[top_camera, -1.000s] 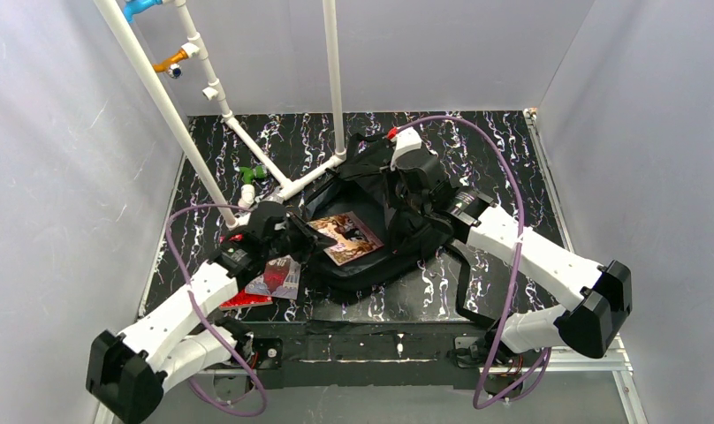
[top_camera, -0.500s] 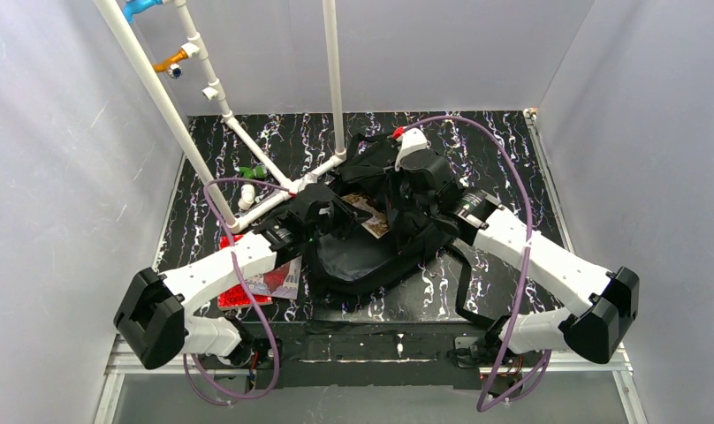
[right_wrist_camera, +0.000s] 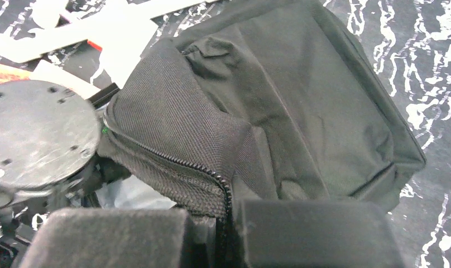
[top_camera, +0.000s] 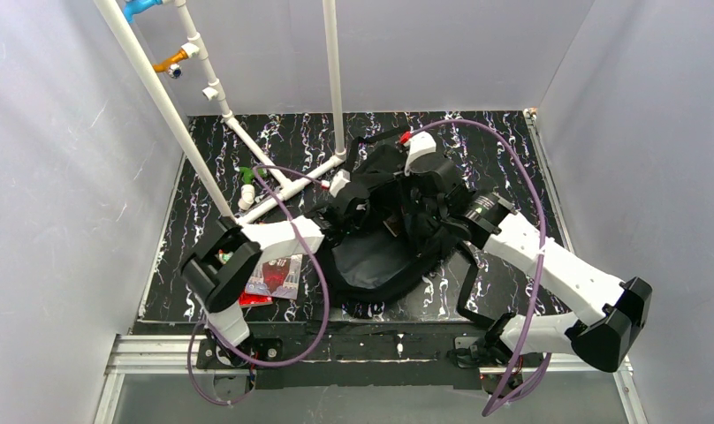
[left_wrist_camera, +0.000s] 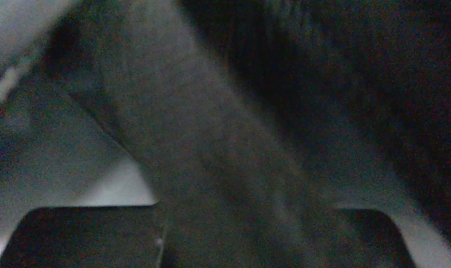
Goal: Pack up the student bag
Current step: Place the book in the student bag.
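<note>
The student bag (top_camera: 371, 265) lies in the middle of the table, black, with its mouth held up. My right gripper (top_camera: 405, 196) is shut on the zipper edge (right_wrist_camera: 212, 181) of that mouth; the right wrist view shows the fabric pinched between the pads (right_wrist_camera: 111, 237). My left gripper (top_camera: 382, 215) reaches inside the bag. Its wrist view is dark: a flat grey sheet (left_wrist_camera: 212, 167) runs out from between the shut jaws of the left gripper (left_wrist_camera: 245, 234), seemingly the picture book. From above only a brown sliver of the book (top_camera: 392, 228) shows.
A white pipe frame (top_camera: 274, 177) stands on the table at the back left, with a green fitting (top_camera: 250, 173) beside it. Red and white booklets (top_camera: 269, 278) lie left of the bag. A bag strap (top_camera: 464, 291) trails toward the front edge. Grey walls close in on three sides.
My left arm has swung right and carried the picture book deeper into the bag. The right gripper has kept its hold and drawn the edge slightly back.
</note>
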